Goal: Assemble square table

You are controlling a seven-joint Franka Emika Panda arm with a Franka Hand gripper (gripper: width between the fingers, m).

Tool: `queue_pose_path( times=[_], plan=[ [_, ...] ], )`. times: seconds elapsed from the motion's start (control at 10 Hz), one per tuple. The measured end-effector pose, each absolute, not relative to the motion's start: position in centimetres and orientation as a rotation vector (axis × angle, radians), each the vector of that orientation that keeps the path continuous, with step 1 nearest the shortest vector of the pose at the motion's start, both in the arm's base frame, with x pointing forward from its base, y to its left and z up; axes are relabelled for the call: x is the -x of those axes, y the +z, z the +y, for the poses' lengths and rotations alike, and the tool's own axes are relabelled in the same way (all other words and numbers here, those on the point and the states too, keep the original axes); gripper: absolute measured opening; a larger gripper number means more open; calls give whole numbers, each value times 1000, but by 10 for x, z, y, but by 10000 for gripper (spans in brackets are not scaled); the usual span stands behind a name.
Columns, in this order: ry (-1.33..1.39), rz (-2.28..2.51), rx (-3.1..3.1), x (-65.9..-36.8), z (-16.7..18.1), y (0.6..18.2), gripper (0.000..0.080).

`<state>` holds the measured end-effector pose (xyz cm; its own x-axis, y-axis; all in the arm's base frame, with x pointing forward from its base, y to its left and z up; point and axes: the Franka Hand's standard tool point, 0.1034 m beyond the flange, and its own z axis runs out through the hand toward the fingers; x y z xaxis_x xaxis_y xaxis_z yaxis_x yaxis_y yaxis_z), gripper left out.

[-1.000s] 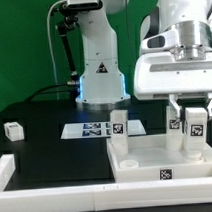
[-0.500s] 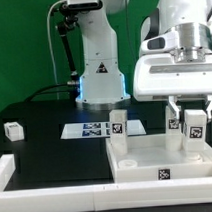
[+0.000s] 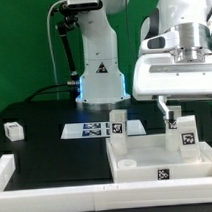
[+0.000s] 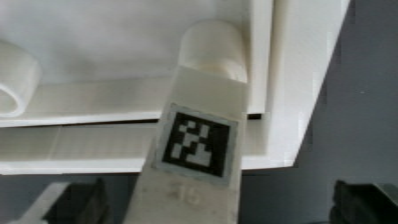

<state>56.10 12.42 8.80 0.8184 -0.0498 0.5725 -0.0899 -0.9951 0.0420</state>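
Note:
The white square slab (image 3: 146,157) lies on the black table with its raised rim up. One white leg (image 3: 118,125) stands at its far left corner. A second tagged leg (image 3: 184,134) stands at its near right corner, leaning slightly. My gripper (image 3: 184,109) hangs right over this leg, open, with a finger on each side and clear gaps between. In the wrist view the leg (image 4: 199,120) runs up from between the dark fingers (image 4: 64,203) onto the slab (image 4: 107,100), and my gripper (image 4: 214,202) does not clamp it. A third loose leg (image 3: 12,129) lies far left.
The marker board (image 3: 90,130) lies flat behind the slab, in front of the robot base (image 3: 100,79). White border bars (image 3: 5,168) run along the left and front edges of the table. An empty round socket of the slab shows in the wrist view.
The fingers have spread apart and let go of the right-hand leg. That leg now sits a little lower and further to the exterior view's left.

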Motion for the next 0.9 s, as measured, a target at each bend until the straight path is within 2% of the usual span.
queue_pose_path(
  times=[0.8, 0.9],
  plan=[
    [914, -60, -2923, -561, 123, 88, 649],
    [854, -65, -2945, -565, 114, 96, 649]
  ],
)
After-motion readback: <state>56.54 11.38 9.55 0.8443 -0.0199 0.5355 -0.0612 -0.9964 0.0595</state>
